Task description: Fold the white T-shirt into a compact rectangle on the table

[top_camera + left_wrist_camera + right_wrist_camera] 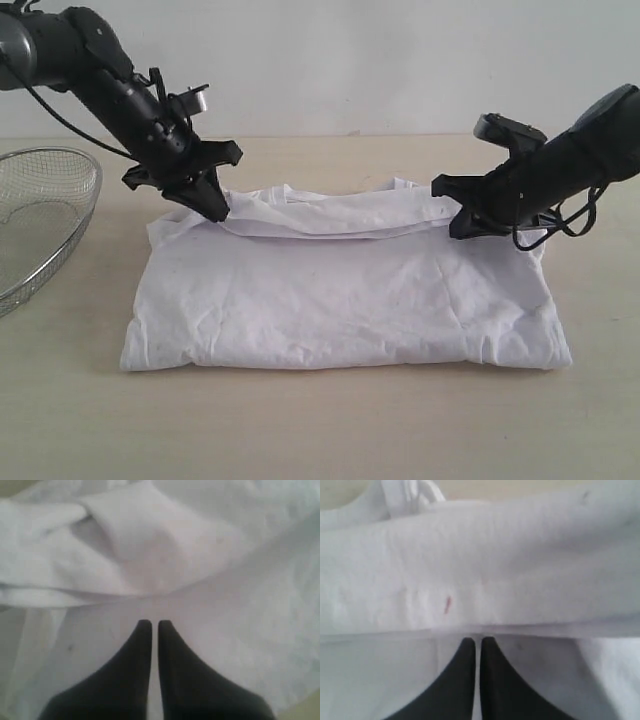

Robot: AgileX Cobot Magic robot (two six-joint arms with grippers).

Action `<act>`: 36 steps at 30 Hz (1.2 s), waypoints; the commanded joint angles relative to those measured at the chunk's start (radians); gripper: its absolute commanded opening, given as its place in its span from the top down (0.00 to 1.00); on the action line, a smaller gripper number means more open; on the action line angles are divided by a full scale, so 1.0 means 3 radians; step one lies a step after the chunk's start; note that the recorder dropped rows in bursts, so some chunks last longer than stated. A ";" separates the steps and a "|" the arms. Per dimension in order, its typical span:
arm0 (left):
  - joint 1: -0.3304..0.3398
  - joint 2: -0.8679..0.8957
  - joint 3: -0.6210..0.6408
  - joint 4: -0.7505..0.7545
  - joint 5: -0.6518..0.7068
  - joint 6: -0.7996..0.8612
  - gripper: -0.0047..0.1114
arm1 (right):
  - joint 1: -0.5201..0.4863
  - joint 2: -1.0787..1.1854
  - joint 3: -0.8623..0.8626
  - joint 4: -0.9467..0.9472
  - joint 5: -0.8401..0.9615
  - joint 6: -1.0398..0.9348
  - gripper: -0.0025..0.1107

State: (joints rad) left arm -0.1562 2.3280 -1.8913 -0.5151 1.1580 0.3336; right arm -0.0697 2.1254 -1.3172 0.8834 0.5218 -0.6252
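The white T-shirt (340, 300) lies folded on the table (320, 430), its front layer spread wide. A band of cloth sags along its far edge between both grippers. My left gripper (218, 208) is at the far left corner, shut on that edge; in the left wrist view its tips (150, 624) sit close together over bunched white cloth (150, 555). My right gripper (462, 222) is shut well in from the far right corner. Its tips (475, 640) meet the hem of a folded band (485, 580) with a small red mark (447, 605). The lettering and the neck tag are hidden.
A round wire-mesh basket (40, 215) stands at the left edge of the table, a little apart from the shirt. Bare tabletop runs in front of the shirt and on both sides. A pale wall rises behind the table.
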 commanded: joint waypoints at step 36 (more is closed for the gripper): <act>-0.0013 0.0073 0.0347 0.0178 -0.0638 0.0086 0.92 | 0.0132 -0.0043 -0.0520 0.0785 -0.0001 -0.0093 0.98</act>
State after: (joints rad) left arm -0.1562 2.3502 -1.7910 -0.4786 1.0161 0.3398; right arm -0.0247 2.1463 -1.4912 1.1296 0.4936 -0.6289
